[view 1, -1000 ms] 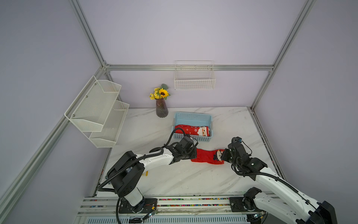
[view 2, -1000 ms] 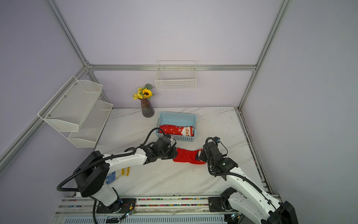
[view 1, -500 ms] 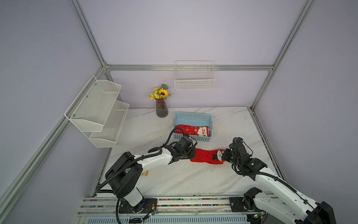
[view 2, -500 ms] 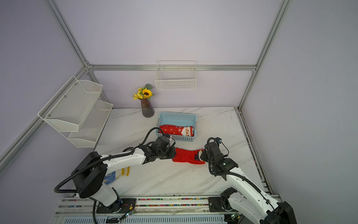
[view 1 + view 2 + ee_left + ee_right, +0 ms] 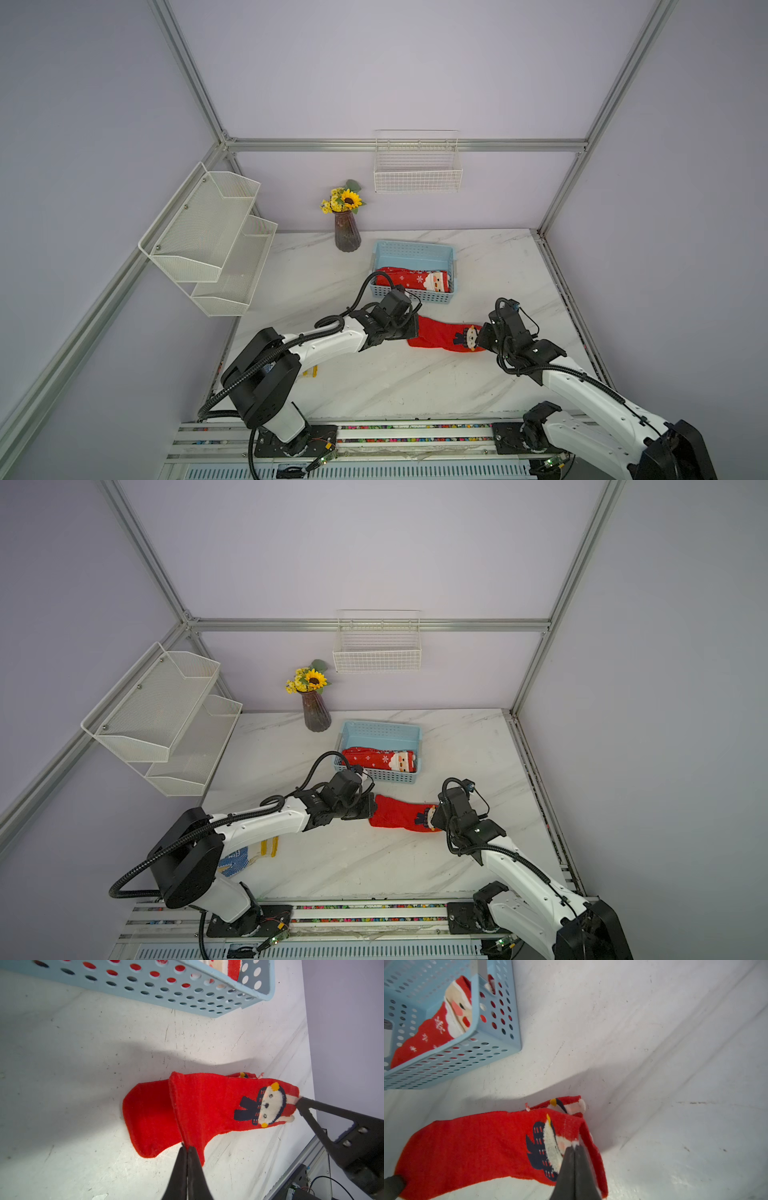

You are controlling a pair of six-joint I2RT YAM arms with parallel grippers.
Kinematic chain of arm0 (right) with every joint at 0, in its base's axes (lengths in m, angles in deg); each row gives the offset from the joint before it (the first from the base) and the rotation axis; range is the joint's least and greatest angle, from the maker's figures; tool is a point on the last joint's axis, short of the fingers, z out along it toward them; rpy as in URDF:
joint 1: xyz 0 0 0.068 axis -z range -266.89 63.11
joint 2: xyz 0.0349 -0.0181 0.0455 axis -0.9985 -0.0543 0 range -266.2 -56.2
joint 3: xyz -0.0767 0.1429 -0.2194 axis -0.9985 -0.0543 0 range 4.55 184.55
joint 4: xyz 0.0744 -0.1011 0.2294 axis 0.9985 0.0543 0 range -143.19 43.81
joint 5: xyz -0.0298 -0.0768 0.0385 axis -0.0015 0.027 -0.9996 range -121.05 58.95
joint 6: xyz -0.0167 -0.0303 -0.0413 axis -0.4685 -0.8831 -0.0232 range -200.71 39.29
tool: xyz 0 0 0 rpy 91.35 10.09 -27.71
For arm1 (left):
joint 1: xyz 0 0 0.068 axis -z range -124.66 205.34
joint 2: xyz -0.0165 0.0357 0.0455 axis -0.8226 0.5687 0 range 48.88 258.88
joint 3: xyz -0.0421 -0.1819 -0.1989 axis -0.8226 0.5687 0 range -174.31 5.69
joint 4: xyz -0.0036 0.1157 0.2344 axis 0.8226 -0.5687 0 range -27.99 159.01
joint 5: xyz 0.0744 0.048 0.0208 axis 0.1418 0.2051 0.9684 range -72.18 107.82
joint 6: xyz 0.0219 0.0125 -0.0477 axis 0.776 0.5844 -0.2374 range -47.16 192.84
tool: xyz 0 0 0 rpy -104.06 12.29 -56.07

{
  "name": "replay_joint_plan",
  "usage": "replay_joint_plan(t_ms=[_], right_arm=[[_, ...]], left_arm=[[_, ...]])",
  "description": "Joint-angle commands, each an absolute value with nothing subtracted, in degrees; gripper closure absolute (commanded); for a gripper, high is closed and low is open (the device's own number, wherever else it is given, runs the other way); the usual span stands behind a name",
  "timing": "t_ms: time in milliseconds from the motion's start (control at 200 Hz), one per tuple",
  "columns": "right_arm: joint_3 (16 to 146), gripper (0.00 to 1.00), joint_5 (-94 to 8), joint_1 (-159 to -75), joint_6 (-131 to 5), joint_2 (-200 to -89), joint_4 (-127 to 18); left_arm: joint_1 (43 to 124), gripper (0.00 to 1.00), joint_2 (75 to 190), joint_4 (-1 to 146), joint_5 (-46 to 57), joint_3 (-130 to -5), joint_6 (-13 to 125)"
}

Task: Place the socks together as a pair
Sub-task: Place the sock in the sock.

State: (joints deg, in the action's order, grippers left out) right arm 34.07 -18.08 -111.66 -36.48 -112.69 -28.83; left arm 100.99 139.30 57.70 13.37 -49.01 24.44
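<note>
Red sock (image 5: 207, 1105) clamped by left pincer (image 5: 187, 1148) and right pincer (image 5: 574, 1147).

Soft, even light, sharp top views; in wrist views a broad shadow crosses the marble tabletop (image 5: 145, 1051) beyond the blurred jaws.

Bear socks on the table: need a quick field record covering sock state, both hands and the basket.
top sock: red, bear figure at cuff, lies over the lower sock
lower sock: red, on the table, toe and cuff edge peek out from under
left hand: shut on top sock, toe end
right hand: shut on top sock, cuff end
blue basket: beyond the socks, holds Santa sock
pairing: overlapped, not yet lined up
</note>
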Motion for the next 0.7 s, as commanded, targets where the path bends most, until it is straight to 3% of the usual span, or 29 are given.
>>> replay_joint_plan(t_ms=[0,405,695], right_arm=[[32.6,1.0,-17.97,-110.71,-37.41,-113.95,-31.99],[33.12,1.0,-22.74,-108.08,-38.7,-111.79,-33.94],[33.52,1.0,-23.32,-108.14,-39.49,-116.24,-34.56]], left_arm=[[100.62,1.0,139.45,58.11,14.09,-47.75,25.11],[100.61,1.0,134.55,57.51,16.16,-45.08,24.32],[100.61,1.0,132.18,57.16,16.44,-43.2,23.85]])
